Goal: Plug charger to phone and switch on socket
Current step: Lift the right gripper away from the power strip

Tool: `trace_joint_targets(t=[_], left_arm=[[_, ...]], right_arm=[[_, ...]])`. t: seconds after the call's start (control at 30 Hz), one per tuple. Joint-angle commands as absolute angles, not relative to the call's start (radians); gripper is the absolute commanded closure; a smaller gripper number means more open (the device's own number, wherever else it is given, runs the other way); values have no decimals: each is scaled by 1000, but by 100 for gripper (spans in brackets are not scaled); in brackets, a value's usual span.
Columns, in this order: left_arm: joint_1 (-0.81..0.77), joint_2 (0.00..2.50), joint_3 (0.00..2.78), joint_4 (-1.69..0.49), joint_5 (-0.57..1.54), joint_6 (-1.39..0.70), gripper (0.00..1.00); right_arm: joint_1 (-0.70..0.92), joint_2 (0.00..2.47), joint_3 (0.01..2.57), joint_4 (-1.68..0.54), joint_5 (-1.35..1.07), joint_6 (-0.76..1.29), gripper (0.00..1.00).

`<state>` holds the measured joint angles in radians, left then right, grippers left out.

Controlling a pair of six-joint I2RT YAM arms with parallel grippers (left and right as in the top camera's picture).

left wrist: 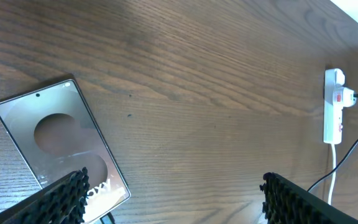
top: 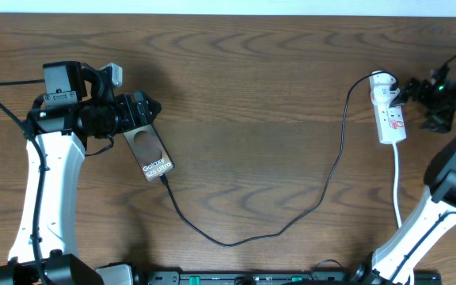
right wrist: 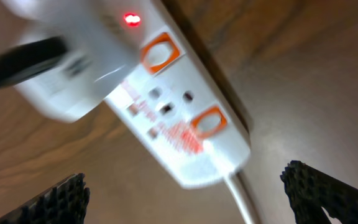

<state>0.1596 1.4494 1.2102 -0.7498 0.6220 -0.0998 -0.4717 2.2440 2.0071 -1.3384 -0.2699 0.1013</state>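
Note:
The phone [top: 150, 151] lies flat at the left, its "Galaxy" lettering up; it also shows in the left wrist view [left wrist: 61, 143]. The black charger cable [top: 291, 218] runs from the phone's lower end [top: 165, 179] across the table to a white adapter in the socket strip [top: 389, 111]. My left gripper [top: 137, 111] is open and empty at the phone's top end, fingers [left wrist: 173, 199] spread above the table. My right gripper [top: 418, 93] is open just right of the strip; its view shows the strip [right wrist: 185, 124] blurred, with orange switches and a lit red lamp [right wrist: 130, 19].
The strip's white cord [top: 397, 182] runs toward the table's front edge past the right arm. A black rail [top: 275, 277] lies along the front edge. Bare wood lies between phone and strip.

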Motion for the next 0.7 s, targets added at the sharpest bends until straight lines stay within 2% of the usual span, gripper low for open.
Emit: trace_joint_targets(t=[0.0, 0.37, 0.67], left_arm=[[157, 1437, 1212, -752, 613, -83, 13], [158, 1437, 1212, -755, 613, -83, 13], [158, 1437, 1212, -755, 613, -83, 13]], right_arm=[[-470, 2070, 2014, -1356, -260, 126, 1], [-456, 1777, 2014, -1539, -268, 127, 1], [-456, 1761, 2014, -1539, -268, 127, 1]])
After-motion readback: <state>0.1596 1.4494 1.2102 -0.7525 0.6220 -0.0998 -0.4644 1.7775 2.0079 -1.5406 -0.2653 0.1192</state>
